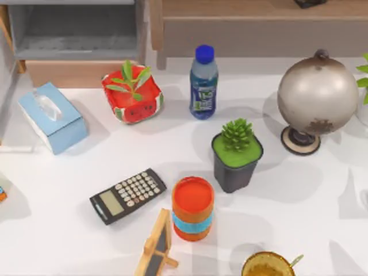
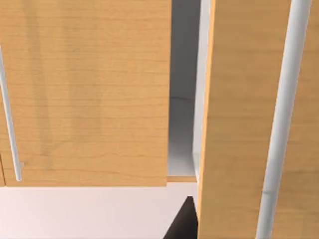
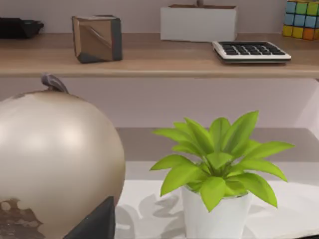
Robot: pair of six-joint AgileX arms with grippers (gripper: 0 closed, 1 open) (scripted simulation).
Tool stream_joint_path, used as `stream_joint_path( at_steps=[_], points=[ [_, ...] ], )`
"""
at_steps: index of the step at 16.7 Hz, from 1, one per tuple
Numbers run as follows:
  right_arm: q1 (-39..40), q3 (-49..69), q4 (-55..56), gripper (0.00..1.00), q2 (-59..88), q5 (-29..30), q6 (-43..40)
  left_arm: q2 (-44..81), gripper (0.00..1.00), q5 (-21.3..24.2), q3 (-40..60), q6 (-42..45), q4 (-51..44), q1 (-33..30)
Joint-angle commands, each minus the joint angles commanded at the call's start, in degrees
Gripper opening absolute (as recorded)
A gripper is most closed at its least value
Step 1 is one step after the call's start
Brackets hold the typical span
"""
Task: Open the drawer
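Close against the cabinet at the table's far left, the left gripper (image 2: pixel 185 221) shows as a dark tip; I cannot tell its opening or any hold. Beyond stands the drawer (image 2: pixel 239 109), its handle bar (image 2: pixel 281 124) thin. A skewed grasp might slip off, or snag the neighbouring front (image 2: pixel 84 99). The right arm idles by the globe (image 3: pixel 50 164).

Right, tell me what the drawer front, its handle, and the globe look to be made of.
Drawer front: looks like light tan wood or wood veneer, matte, with fine grain lines running across it.
Handle: a pale grey bar, probably metal, smooth with a soft sheen along its length.
Globe: silvery, likely brushed metal or metallic-coated plastic, with dull highlights and darker patches.
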Motion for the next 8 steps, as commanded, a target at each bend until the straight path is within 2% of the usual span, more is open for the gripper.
stream_joint_path(
  at_steps=[2,8],
  points=[
    [0.0,0.0,0.0,1.00,0.0,0.0,0.0,0.0,0.98,0.0,0.0,0.0,0.0,0.0],
    [0.0,0.0,0.0,1.00,0.0,0.0,0.0,0.0,1.00,0.0,0.0,0.0,0.0,0.0]
  ],
)
